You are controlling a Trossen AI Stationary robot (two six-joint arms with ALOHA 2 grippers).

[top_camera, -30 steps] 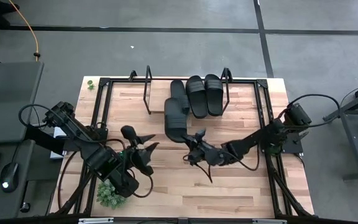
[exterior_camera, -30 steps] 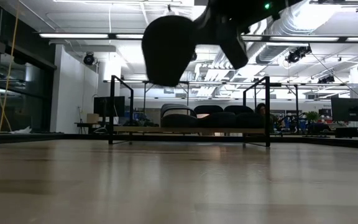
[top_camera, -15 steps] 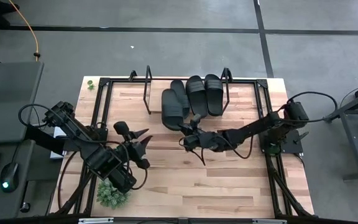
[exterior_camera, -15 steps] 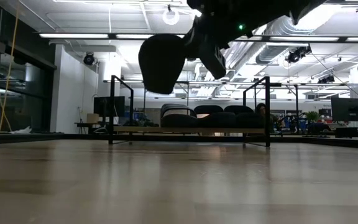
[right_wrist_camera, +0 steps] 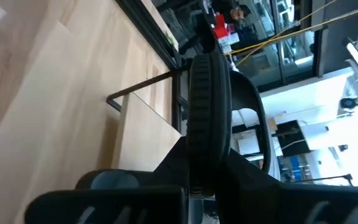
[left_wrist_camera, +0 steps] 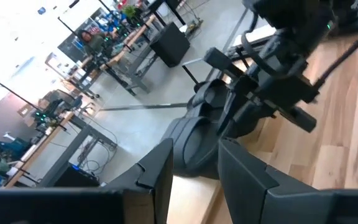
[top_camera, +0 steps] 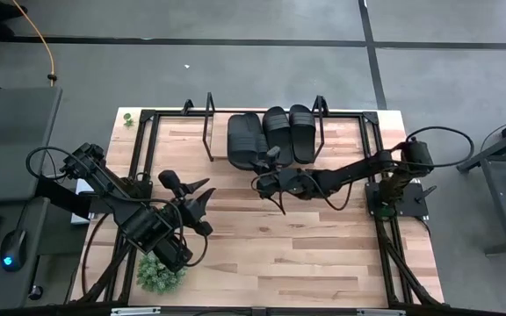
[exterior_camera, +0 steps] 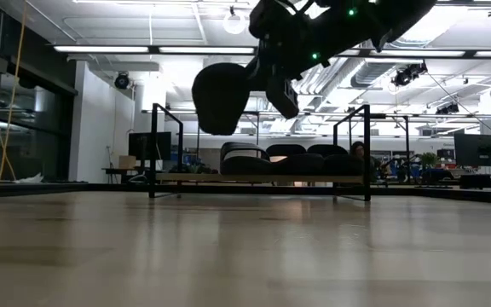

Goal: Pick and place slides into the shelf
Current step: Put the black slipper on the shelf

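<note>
Hanging over the near-left part of the wooden tabletop (top_camera: pixel 262 254), the left gripper (top_camera: pixel 202 204) holds nothing; its two dark fingers (left_wrist_camera: pixel 244 171) stand a little apart with an empty gap between them, pointing toward the shelf. A small green plant (top_camera: pixel 159 274) sits at the table's near edge, just beside that arm.

Farther in, toward the middle of the table, the right arm reaches across from the right side. The right gripper (top_camera: pixel 266 175) pinches one black slide (top_camera: pixel 242 139) by its edge, fingers pressed tight against the sole, as the right wrist view shows with the sandal (right_wrist_camera: pixel 209 118) standing edge-on between them. In the low view this slide (exterior_camera: pixel 222 95) hangs in the air, clear of the tabletop and higher than the shelf's board. From above it lies over the shelf's left-middle part, just beside the slides already there.

At the far side of the table stands the shelf (top_camera: pixel 183 140), a light wooden board between thin black wire end frames. Two slides (top_camera: pixel 289 133) rest side by side on its right part, straps up, with a third partly hidden under or behind the held one; how exactly it lies cannot be told.

Beyond the table the low view shows an office room with desks and ceiling lights.
</note>
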